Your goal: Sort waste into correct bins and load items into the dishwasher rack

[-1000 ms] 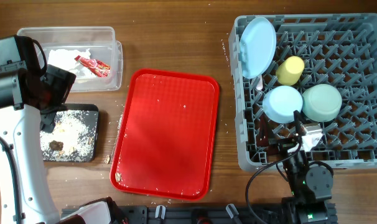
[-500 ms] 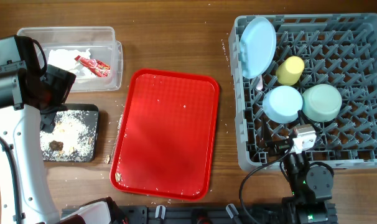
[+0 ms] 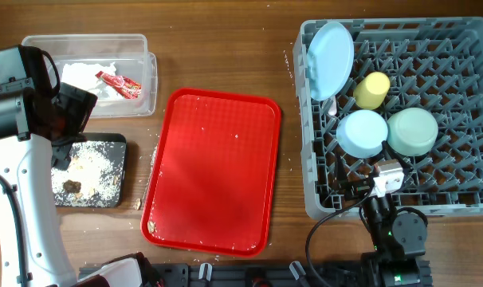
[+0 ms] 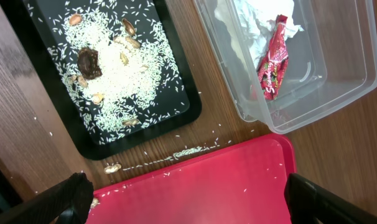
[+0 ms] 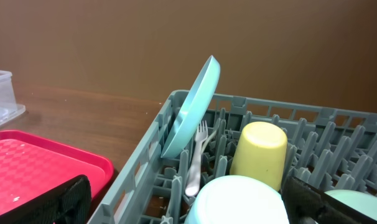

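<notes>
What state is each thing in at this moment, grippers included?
Clear tub: lidless, holding napkins and wrapper.
Black tray: holding rice and scraps.
Red tray: a few grains only.
Rack: partly loaded.
Plate: on edge, leaning.
Yellow cup: upside down.
Light blue bowl: upside down.
Pale green bowl: upside down.
Fork: upright, tines up.
Left gripper: open, empty.
Right gripper: open, empty.

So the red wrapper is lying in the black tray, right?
No. The red wrapper is lying in the clear tub, beside the napkins. The black tray only holds rice and scraps. The left wrist view shows it.
</notes>
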{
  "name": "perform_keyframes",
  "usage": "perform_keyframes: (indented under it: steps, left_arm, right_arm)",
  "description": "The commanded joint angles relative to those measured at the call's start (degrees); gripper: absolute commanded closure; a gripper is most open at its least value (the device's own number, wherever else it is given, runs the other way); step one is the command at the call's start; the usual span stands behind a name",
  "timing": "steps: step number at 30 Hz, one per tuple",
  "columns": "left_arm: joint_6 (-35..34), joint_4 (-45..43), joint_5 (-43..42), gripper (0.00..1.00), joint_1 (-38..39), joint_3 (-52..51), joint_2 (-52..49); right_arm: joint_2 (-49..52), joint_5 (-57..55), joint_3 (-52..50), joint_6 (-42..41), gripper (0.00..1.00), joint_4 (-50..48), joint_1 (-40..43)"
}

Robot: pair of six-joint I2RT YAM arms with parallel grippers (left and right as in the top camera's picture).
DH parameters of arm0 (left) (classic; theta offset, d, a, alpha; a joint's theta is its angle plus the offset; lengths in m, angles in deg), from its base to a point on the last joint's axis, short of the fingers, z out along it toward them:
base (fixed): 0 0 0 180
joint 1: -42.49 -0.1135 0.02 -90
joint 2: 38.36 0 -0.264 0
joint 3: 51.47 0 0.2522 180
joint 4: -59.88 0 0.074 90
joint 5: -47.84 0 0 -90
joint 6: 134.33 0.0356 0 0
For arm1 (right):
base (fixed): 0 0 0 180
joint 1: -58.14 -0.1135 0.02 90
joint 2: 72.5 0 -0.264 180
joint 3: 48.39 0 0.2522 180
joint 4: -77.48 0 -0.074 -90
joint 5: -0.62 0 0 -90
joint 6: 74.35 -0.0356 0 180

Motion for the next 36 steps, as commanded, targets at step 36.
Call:
perform_keyframes:
  steps: [36]
  left_arm:
    - [30.0, -51.7, -9.2, 0.0, 14.5, -65.4, 54.6]
  right_arm:
    - [-0.7, 0.1, -0.2, 0.5, 0.0, -0.1, 0.4]
